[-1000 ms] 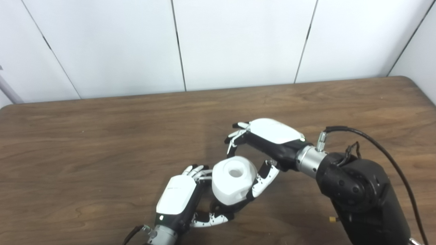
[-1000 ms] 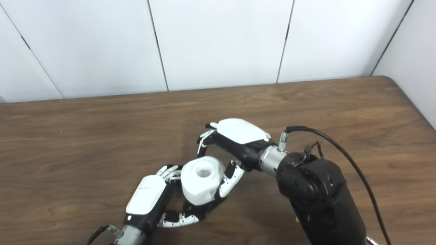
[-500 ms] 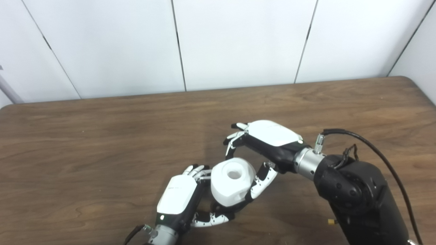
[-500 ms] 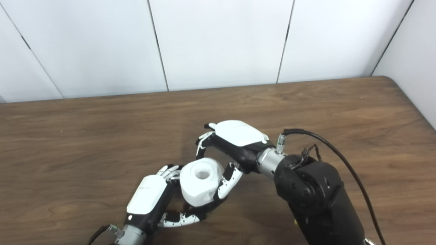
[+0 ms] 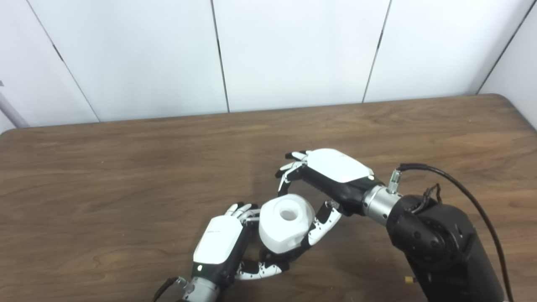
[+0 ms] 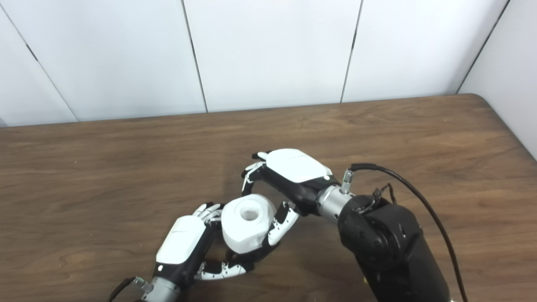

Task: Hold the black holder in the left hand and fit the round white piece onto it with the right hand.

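I work above a brown wooden table (image 5: 126, 176) with visible grain, backed by smooth white wall panels (image 5: 293, 50). The round white piece (image 5: 285, 228) is a chunky matte plastic drum with faceted sides and a round hole sunk in its flat top; that hole faces upward, so its axis stands nearly upright. It sits near the table's front edge, between my two hands. My left hand (image 5: 224, 247), glossy white shell over black, is closed around the black holder (image 5: 272, 256), of which only a dark sliver shows under the white piece. My right hand (image 5: 323, 184) is half curled around the white piece: its thumb lies against the right side and its fingers (image 5: 287, 176) arch over the far edge. I cannot tell whether they grip it.
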{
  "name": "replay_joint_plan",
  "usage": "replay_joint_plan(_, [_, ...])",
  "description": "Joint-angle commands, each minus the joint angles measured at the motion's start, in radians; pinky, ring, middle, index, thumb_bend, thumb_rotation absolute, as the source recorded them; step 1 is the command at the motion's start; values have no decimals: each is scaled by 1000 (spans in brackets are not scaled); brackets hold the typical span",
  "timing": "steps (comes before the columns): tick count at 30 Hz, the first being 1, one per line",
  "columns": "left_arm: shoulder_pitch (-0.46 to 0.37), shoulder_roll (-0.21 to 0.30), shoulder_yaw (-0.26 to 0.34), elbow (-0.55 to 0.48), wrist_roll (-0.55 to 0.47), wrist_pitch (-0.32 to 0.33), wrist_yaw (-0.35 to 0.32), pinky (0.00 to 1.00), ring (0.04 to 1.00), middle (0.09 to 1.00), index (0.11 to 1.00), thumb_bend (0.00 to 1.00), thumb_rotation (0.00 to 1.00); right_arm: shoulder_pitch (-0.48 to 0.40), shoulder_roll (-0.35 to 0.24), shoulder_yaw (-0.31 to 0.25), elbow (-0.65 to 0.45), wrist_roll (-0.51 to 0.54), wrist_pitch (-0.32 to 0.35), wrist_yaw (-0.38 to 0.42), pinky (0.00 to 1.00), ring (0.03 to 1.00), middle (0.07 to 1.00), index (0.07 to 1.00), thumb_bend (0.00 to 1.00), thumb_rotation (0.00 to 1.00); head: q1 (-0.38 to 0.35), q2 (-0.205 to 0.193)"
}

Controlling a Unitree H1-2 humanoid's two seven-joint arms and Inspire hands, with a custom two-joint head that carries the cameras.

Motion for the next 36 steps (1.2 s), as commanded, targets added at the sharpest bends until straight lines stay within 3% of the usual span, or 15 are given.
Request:
replay_joint_plan(1, [-1,2,-12,-6,14,2,-32,949,888,797,486,519,44,-15,-7,1,-5,-7,-21,-16,1000,970,832,482,525,136,-2,2])
replay_joint_plan(36, [-5,9,-5,10,5,-9,-28,951,890,798,486,520,44,-59,-25,-33,-32,3,9,25,1000,986,836,481,525,136,-17,-1])
